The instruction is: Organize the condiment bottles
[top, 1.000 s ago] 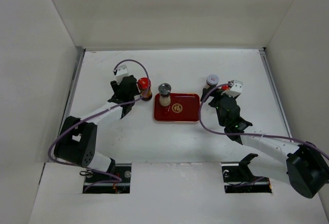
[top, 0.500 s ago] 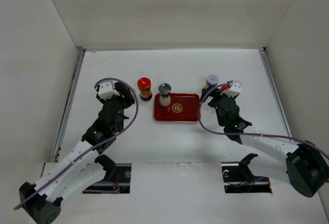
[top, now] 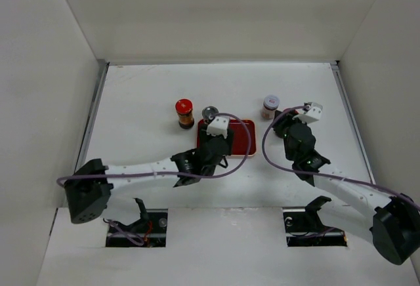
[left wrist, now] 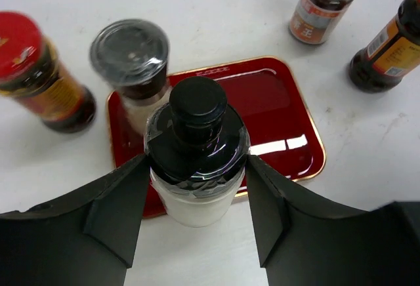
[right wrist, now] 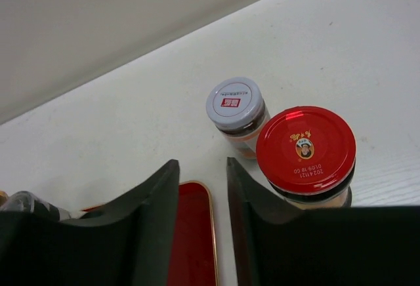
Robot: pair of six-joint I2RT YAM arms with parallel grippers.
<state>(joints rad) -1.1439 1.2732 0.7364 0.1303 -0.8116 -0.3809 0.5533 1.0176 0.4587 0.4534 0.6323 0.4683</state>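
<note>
From above, we see the left pincer (top: 211, 144) over the red tray (top: 243, 136), with a red-capped jar (top: 184, 113) beyond, to its left. Left wrist view: it is clamped on a black-topped bottle (left wrist: 197, 135), a grey-lidded grinder (left wrist: 129, 53) just beyond. Right wrist view: the right pincer (right wrist: 201, 168) stands narrowly apart, holding nothing; a second red-capped jar (right wrist: 305, 148) sits just right of it, a silver-lidded jar (right wrist: 235, 105) beyond.

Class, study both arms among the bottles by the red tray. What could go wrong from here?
1. The left hand holds the black-topped bottle close to the grey-lidded grinder on the tray; setting it down may knock the grinder over.
2. The red-capped jar sits outside the right hand, beside one finger; moving sideways might push it into the white-lidded jar.
</note>
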